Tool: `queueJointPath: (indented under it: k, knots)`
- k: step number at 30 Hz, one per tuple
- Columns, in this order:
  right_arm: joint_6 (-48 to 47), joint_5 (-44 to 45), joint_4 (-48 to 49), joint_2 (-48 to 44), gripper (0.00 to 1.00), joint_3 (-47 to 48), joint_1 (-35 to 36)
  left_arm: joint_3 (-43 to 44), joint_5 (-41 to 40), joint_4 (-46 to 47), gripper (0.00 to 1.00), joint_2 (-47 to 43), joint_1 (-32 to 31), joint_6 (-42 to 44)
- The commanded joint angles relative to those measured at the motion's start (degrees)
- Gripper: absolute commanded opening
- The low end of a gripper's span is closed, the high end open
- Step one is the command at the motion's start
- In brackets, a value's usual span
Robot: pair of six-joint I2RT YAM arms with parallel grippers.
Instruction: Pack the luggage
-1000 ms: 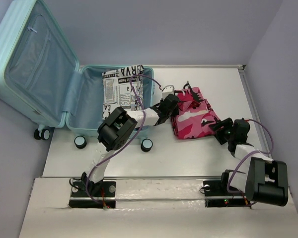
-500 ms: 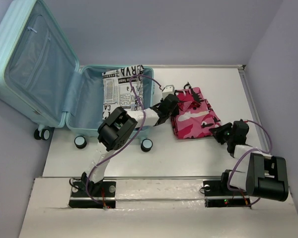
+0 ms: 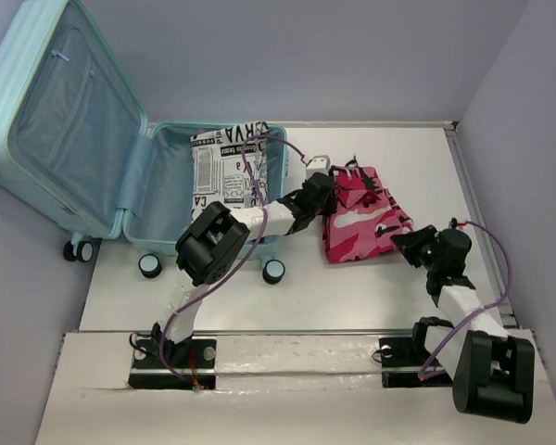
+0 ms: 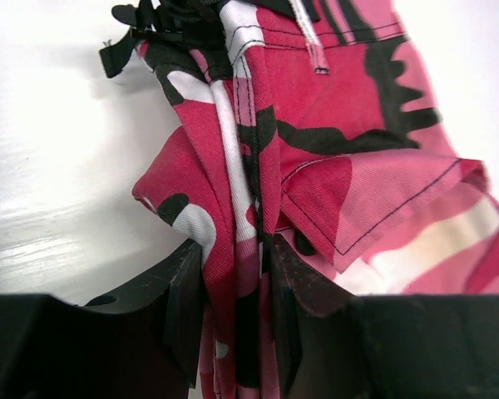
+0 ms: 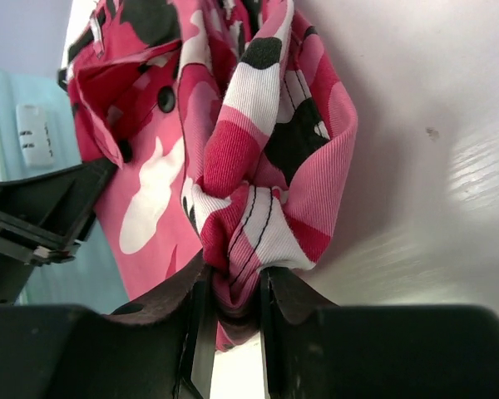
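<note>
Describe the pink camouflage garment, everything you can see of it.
The garment is crumpled cloth, twill-like, in a pink, red, white and black camouflage print, with stitched seams, a flap pocket, a dark button and black straps at its far end. It lies on the white table, just right of the open suitcase. The left gripper pinches a fold at its left edge; the right gripper pinches a bunched corner at its near right.

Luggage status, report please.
Both shut on pink camo garment: left gripper, right gripper. Garment beside open luggage on table, not inside. Newsprint-pattern item already in the shell.
</note>
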Motion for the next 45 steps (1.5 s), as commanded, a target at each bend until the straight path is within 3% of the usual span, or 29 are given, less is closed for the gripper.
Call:
queueJointPath:
  k: [1, 11, 18, 23, 26, 32, 37, 39, 40, 42, 43, 45]
  knots:
    - [-1.9, -2.7, -2.5, -5.1, 0.07, 3.7, 0.4, 1.1, 1.6, 3.4, 0.06, -10.3, -1.2, 3.1]
    - [-1.2, -6.0, -6.3, -9.7, 0.07, 9.4, 0.4, 6.0, 1.2, -0.3, 0.06, -14.0, -0.8, 6.1]
    - [0.2, -4.1, -5.6, -8.2, 0.07, 16.0, 5.9, 15.1, 1.1, -5.4, 0.06, -14.5, 2.4, 9.4]
    - [0.9, 1.0, -1.8, -0.2, 0.07, 25.2, 17.8, 25.1, 0.7, -12.3, 0.06, -16.2, 7.0, 11.7]
    - [0.3, 5.3, 0.6, 5.7, 0.07, 31.4, 26.7, 25.3, -1.1, -14.0, 0.06, -20.3, 10.5, 13.4]
    - [-3.0, 8.6, 1.9, 22.3, 0.07, 46.5, 39.6, 19.6, -3.3, -16.5, 0.06, -28.9, 19.9, 13.9]
    - [-4.2, 10.4, 0.4, 39.0, 0.07, 60.9, 47.5, 9.4, -3.9, -16.5, 0.06, -32.0, 32.5, 11.4]
    - [-5.5, 10.6, -2.0, 43.6, 0.12, 65.3, 50.7, 8.4, -4.1, -18.5, 0.29, -31.1, 35.6, 11.3]
    - [-6.9, 11.5, -4.9, 48.3, 0.33, 69.4, 52.1, 8.1, -7.3, -19.1, 0.46, -30.3, 37.3, 11.7]
    - [-8.1, 8.9, -7.9, 52.9, 0.58, 73.2, 52.1, 8.2, -7.4, -20.9, 0.91, -29.3, 38.7, 12.1]
    - [-8.7, 8.3, -10.8, 55.0, 0.78, 74.7, 52.1, 8.4, -8.2, -21.6, 0.98, -29.0, 39.5, 12.2]
    - [-10.6, 8.9, -13.8, 58.9, 0.87, 78.1, 52.6, 8.1, -9.6, -22.6, 0.99, -28.6, 39.7, 12.4]
